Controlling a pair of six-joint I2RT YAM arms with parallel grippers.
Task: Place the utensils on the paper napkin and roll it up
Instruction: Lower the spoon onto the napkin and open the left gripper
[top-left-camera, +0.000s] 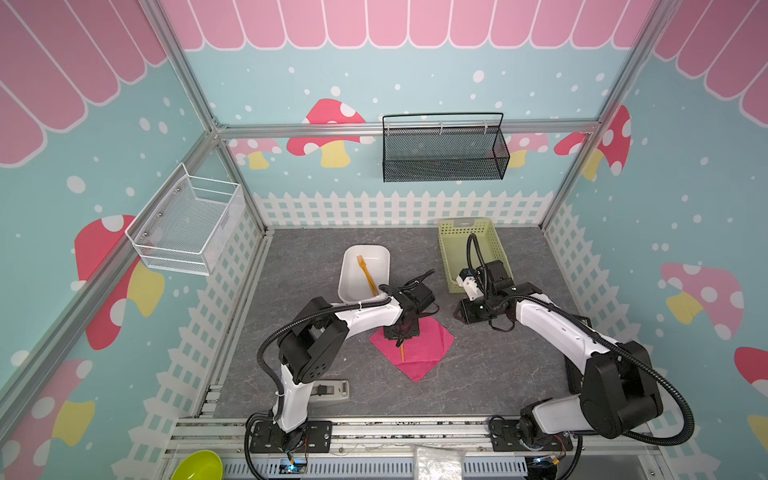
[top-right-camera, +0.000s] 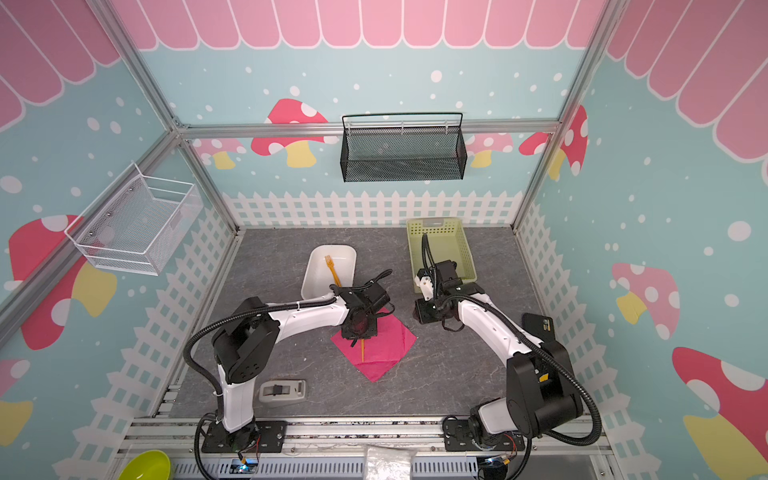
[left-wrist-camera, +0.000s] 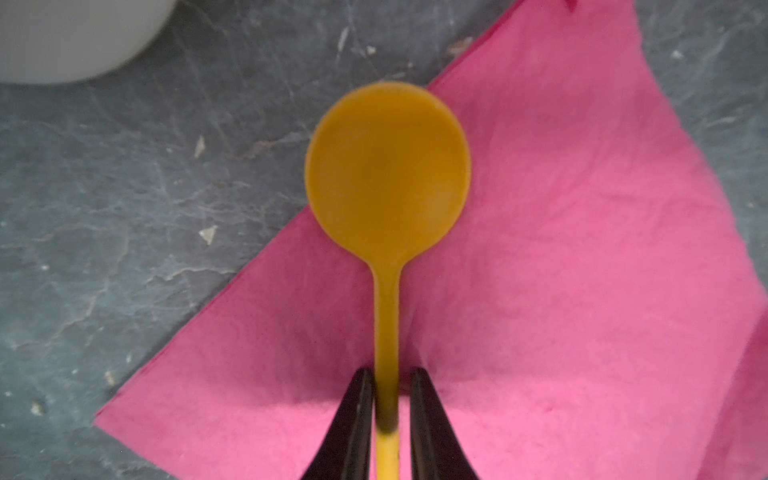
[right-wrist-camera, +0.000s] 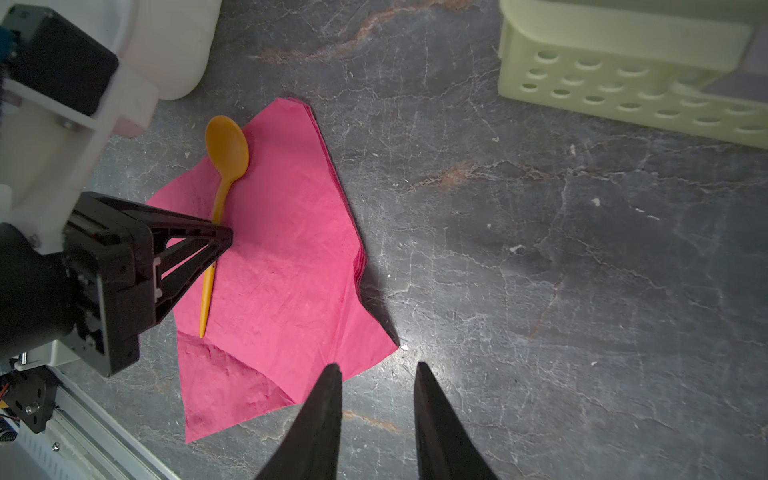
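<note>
Lying on napkin (left-wrist-camera: 561, 291) — spoon (left-wrist-camera: 386, 166), handle inside parted left claw (left-wrist-camera: 388, 399)

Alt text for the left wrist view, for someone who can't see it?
An orange spoon lies on the pink napkin, its bowl overhanging the napkin's edge above the grey table. The black fingers of the left gripper flank the handle, a slim gap showing on one side.

Matt orange plastic spoon (left-wrist-camera: 386, 166), creased pink paper napkin (left-wrist-camera: 561, 291), veined grey tabletop (left-wrist-camera: 124, 208), perhaps stone
</note>
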